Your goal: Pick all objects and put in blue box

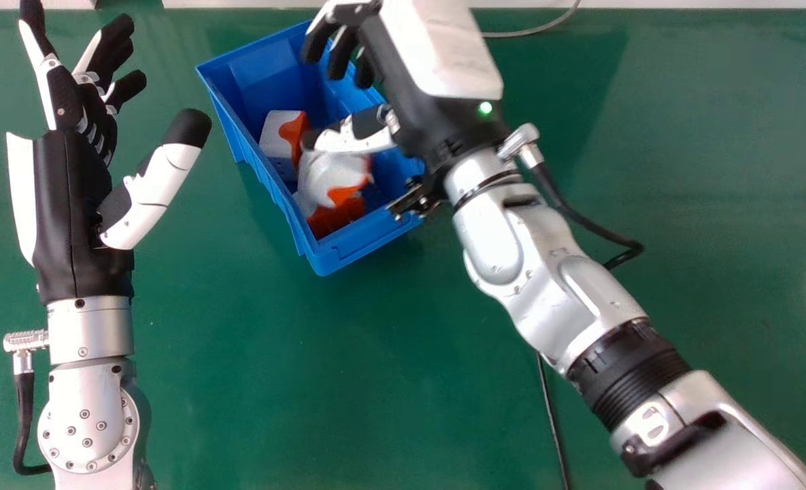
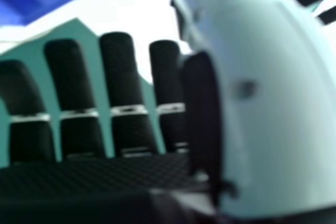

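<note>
My right hand (image 1: 413, 88) is above the right side of the blue box (image 1: 365, 239), its fingers relaxed and parted and its thumb reaching over the inside. In the box, a white and orange block (image 1: 281, 133) rests near the left wall. A blurred white and orange object (image 1: 328, 178) is beside it, just below my thumb; whether they touch cannot be told. Beneath that object, an orange surface shows at the box's near end. My left hand (image 1: 69, 190) is open and empty at the left. In the right hand view, my right hand (image 2: 119, 72) holds nothing between fingers and thumb.
A green table (image 1: 239, 381) surrounds the box. One dark cable (image 1: 590, 228) loops beside my right wrist, and a thin cable (image 1: 552, 408) runs below the forearm. At the far edge lies a grey cable (image 1: 535, 29).
</note>
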Available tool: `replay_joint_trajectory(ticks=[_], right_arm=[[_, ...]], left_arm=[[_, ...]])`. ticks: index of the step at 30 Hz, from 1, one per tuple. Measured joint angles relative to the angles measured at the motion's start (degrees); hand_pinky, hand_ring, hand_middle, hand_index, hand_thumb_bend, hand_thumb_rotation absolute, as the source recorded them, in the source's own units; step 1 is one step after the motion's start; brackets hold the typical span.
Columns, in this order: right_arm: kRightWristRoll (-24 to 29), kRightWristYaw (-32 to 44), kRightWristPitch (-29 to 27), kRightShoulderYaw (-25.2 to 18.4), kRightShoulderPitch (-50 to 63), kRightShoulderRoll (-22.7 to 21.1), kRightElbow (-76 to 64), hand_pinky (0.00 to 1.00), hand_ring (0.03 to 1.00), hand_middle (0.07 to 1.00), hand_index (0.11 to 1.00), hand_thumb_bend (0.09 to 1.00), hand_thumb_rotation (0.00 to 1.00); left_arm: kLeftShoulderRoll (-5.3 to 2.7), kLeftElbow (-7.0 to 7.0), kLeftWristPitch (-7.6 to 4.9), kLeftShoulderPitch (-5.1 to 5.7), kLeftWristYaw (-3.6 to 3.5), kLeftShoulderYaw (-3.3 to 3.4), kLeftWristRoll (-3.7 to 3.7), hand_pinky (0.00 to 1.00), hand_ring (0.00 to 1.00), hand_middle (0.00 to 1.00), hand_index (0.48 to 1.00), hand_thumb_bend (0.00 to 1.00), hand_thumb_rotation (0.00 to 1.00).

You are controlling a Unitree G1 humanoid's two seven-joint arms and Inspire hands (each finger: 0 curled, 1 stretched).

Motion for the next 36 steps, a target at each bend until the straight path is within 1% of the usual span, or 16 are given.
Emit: replay_joint_trajectory(ticks=[5, 9, 13, 14, 17, 20, 23, 25, 27, 28, 29, 31, 33, 34, 35, 36], right_arm=[[-0.1, -1.4, -2.3, 1.2, -0.3, -0.4, 1.7, 0.33, 0.420, 0.497, 0.528, 0.495, 0.00], [-0.8, -0.2, -1.1, 2.1, 0.1, -1.9, -1.3, 0.60, 0.757, 0.825, 0.734, 0.761, 0.09], [-1.5, -0.2, 0.5, 2.5, 1.4, -2.9, -6.0, 0.71, 0.882, 0.944, 0.836, 0.862, 0.17], [-1.7, -0.2, 0.7, 2.6, 1.8, -3.1, -7.0, 0.72, 0.895, 0.954, 0.850, 0.875, 0.18], [-1.2, -0.1, 1.4, 2.3, 4.3, -3.5, -11.6, 0.73, 0.905, 0.958, 0.860, 0.894, 0.18], [0.8, 0.2, 1.2, 1.2, 8.4, -3.4, -18.2, 0.73, 0.889, 0.936, 0.857, 0.879, 0.19], [3.6, -0.3, -0.1, -0.7, 13.3, -3.2, -24.0, 0.69, 0.832, 0.898, 0.840, 0.847, 0.20], [8.5, -1.3, -3.8, -3.0, 17.6, -2.2, -26.9, 0.65, 0.789, 0.857, 0.823, 0.813, 0.23], [13.4, -3.1, -6.5, -5.1, 22.1, 0.1, -29.6, 0.63, 0.776, 0.844, 0.823, 0.803, 0.26], [16.2, -3.5, -7.3, -6.3, 24.7, 1.6, -31.3, 0.62, 0.774, 0.844, 0.827, 0.794, 0.26], [18.9, -4.7, -8.4, -7.3, 27.9, 3.9, -33.3, 0.62, 0.788, 0.866, 0.857, 0.748, 0.32], [21.8, -7.2, -10.2, -8.2, 31.8, 4.2, -35.0, 0.72, 0.856, 0.921, 0.920, 0.670, 0.49], [23.4, -10.5, -10.9, -9.8, 35.4, 3.9, -35.0, 0.72, 0.856, 0.921, 0.920, 0.670, 0.49], [23.8, -11.8, -10.9, -9.9, 37.0, 3.8, -34.9, 0.81, 0.905, 0.949, 0.949, 0.638, 0.62], [24.0, -13.0, -10.9, -9.8, 39.6, 3.8, -34.8, 0.85, 0.924, 0.960, 0.959, 0.625, 0.69], [24.1, -13.2, -10.8, -9.8, 40.9, 3.8, -34.3, 0.85, 0.924, 0.960, 0.959, 0.625, 0.69]], left_arm=[[0.00, 0.26, -0.16, -0.01, 0.03, -0.08, 0.03, 0.85, 0.90, 0.89, 0.883, 0.84, 0.58], [-0.01, 0.24, -0.14, 0.01, 0.73, -0.08, 0.04, 0.85, 0.89, 0.88, 0.874, 0.85, 0.58], [-0.03, 0.20, -0.15, 0.04, 0.34, -0.23, -0.67, 0.84, 0.89, 0.88, 0.869, 0.85, 0.56], [-0.04, 0.19, -0.15, 0.05, 0.21, -0.25, -1.08, 0.84, 0.89, 0.88, 0.869, 0.85, 0.55], [-0.10, -0.16, -0.15, 0.25, 0.14, -0.31, -1.20, 0.84, 0.89, 0.87, 0.869, 0.85, 0.55], [-0.17, -0.85, -0.12, 0.89, -0.30, -0.36, -1.30, 0.84, 0.90, 0.88, 0.876, 0.85, 0.54], [-0.25, -1.44, -0.12, 1.63, -0.29, -0.30, -1.32, 0.84, 0.90, 0.88, 0.880, 0.84, 0.55], [-0.41, -1.83, -0.10, 1.98, -0.69, -0.48, -1.42, 0.85, 0.91, 0.89, 0.884, 0.84, 0.54], [-0.53, -2.10, -0.07, 2.45, -1.29, -0.57, -2.44, 0.86, 0.91, 0.90, 0.889, 0.84, 0.54], [-0.68, -2.25, 0.05, 2.48, -1.85, -0.74, -3.29, 0.86, 0.91, 0.90, 0.890, 0.84, 0.54], [-0.79, -2.38, 0.05, 2.60, -2.21, -0.81, -3.82, 0.87, 0.92, 0.90, 0.896, 0.83, 0.53], [-1.03, -2.44, 0.11, 2.69, -2.96, -0.94, -4.41, 0.88, 0.92, 0.91, 0.900, 0.84, 0.53], [-1.12, -2.44, 0.11, 2.78, -3.36, -0.94, -4.64, 0.88, 0.92, 0.91, 0.900, 0.84, 0.53], [-1.15, -2.43, 0.12, 2.82, -3.75, -0.95, -4.90, 0.89, 0.92, 0.91, 0.903, 0.84, 0.53], [-1.21, -2.43, 0.12, 2.83, -4.20, -1.04, -5.14, 0.89, 0.92, 0.91, 0.904, 0.84, 0.53], [-1.25, -2.43, 0.12, 2.86, -4.28, -1.05, -5.24, 0.89, 0.92, 0.91, 0.904, 0.84, 0.53]])
